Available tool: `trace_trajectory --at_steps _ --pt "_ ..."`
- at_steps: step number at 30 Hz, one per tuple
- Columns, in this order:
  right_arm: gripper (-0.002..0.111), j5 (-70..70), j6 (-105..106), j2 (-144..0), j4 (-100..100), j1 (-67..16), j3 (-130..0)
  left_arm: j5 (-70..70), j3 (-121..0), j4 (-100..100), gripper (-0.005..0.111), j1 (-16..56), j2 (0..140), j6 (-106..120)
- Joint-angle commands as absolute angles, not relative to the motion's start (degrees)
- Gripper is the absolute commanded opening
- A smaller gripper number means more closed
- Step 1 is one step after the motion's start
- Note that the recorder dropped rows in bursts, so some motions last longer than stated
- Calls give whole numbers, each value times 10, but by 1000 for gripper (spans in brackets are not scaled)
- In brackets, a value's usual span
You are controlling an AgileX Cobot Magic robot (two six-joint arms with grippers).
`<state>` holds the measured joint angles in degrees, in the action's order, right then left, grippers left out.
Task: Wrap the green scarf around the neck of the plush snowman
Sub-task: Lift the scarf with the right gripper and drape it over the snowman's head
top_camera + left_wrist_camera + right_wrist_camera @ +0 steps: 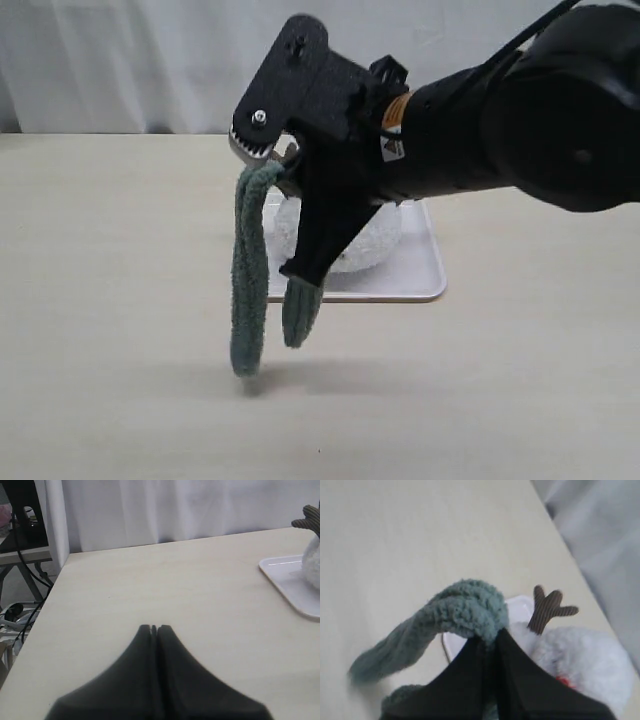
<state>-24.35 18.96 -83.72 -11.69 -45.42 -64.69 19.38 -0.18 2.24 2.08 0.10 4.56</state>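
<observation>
Aloft, green scarf (250, 290) in right gripper (278, 168), near plush snowman (380, 240).

Black right gripper (492, 639), silver screw (259, 117), black cable (535, 30)

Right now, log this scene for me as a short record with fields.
right jaws: shut on the green scarf, holding it above the table
green scarf: folded over at the grip, both ends hanging down, one lower than the other
plush snowman: on the white tray, largely hidden behind the right arm in the exterior view
scarf on snowman: not yet
left jaws: shut, empty, over bare table, away from the tray
</observation>
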Motion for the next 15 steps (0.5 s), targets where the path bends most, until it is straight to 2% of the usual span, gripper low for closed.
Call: trace_trajectory --at_steps 1,8,15 --pt "4 -189 121 -822 -199 -446 -646 187 0 23 0 20 0 47" --pt "4 -130 -69 -836 -300 -350 -647 187 0 23 0 20 0 47" --pt "4 -88 -79 -918 -297 -298 -699 187 0 23 0 20 0 47"
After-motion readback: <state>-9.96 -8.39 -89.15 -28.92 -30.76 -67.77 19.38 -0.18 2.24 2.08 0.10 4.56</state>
